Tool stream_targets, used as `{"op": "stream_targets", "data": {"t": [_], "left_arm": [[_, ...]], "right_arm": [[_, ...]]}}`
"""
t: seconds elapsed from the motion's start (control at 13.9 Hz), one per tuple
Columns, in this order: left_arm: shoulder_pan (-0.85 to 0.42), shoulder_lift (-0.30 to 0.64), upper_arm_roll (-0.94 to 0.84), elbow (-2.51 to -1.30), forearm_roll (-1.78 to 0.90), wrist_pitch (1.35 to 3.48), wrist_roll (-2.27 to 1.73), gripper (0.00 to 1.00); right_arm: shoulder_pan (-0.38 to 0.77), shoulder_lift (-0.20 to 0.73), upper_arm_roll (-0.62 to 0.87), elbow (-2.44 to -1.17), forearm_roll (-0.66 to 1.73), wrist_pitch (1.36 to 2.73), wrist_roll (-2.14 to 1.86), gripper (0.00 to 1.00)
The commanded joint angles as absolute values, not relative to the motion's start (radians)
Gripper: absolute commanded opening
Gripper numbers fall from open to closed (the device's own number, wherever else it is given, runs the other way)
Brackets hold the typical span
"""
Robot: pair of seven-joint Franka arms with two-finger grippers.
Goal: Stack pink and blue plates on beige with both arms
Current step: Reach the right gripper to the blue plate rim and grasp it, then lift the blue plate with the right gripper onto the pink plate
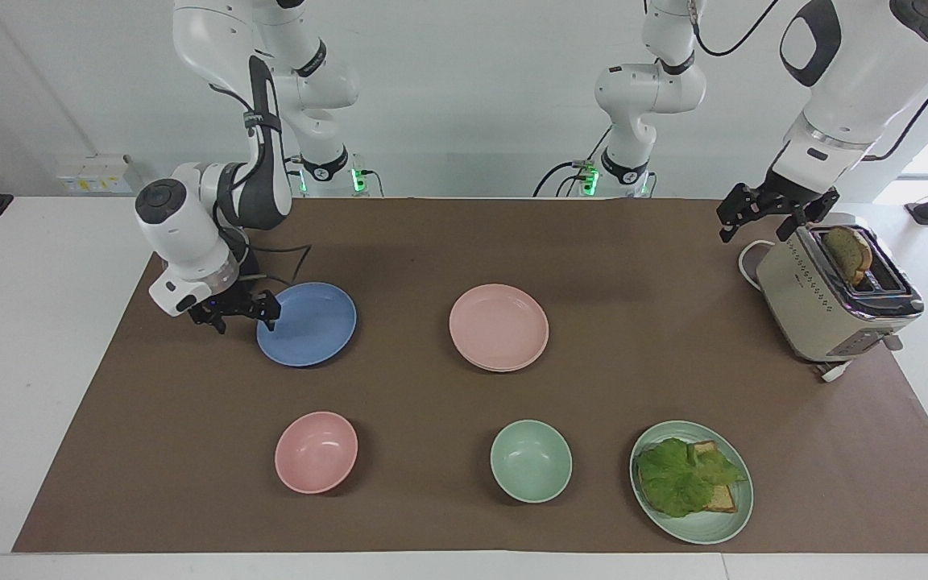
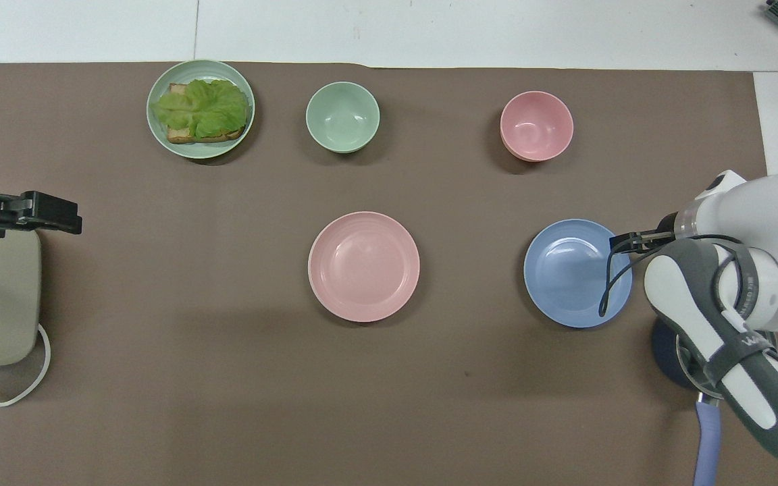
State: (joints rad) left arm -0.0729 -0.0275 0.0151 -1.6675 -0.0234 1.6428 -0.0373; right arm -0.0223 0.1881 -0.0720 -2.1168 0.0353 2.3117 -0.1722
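Fingers of the right gripper (image 1: 242,316) stand apart and empty, low at the blue plate (image 1: 308,324)'s rim, at its nine o'clock in the facing view. Pink plate (image 1: 499,326) sits mid-table, at blue's three o'clock. Left gripper (image 1: 762,216) waits open over the toaster (image 1: 826,302)'s edge.

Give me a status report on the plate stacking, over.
Right gripper open, low at blue plate rim. Left gripper open, waiting by toaster. Pink plate untouched. Nothing blocking.
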Motion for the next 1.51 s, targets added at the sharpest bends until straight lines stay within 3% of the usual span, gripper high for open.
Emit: {"op": "stream_targets", "data": {"t": [0.0,0.14,0.22,0.43,0.5,0.79,1.22,1.43], "left_arm": [[-0.066,-0.037,0.011,-1.666,-0.006,1.629,-0.032,1.0],[-0.066,-0.037,0.011,-1.666,-0.006,1.629,-0.034,1.0],[-0.066,-0.037,0.011,-1.666,-0.006,1.629,-0.032,1.0],[-0.066,-0.037,0.011,-1.666,-0.006,1.629,-0.034,1.0],[-0.066,-0.037,0.011,-1.666,-0.006,1.629,-0.032,1.0],[-0.066,-0.037,0.011,-1.666,-0.006,1.629,-0.032,1.0],[-0.066,-0.037,0.011,-1.666,-0.006,1.629,-0.032,1.0],[-0.066,-0.037,0.011,-1.666,-0.006,1.629,-0.032,1.0]], "right_arm": [[-0.041,0.219,-0.064,-2.141,0.112,2.364,-0.26,1.0],[-0.048,0.221,-0.064,-2.149,0.13,2.364,-0.302,1.0],[-0.048,0.221,-0.064,-2.149,0.132,2.364,-0.304,0.94],[-0.048,0.219,-0.064,-2.149,0.15,2.352,-0.299,0.2],[-0.046,0.219,-0.064,-2.148,0.152,2.344,-0.293,0.0],[-0.048,0.227,-0.064,-2.071,0.155,2.208,-0.29,0.0],[-0.032,0.16,-0.051,-1.922,0.153,1.999,-0.279,0.0],[0.027,0.137,-0.051,-1.867,0.152,1.961,-0.229,0.0]]}}
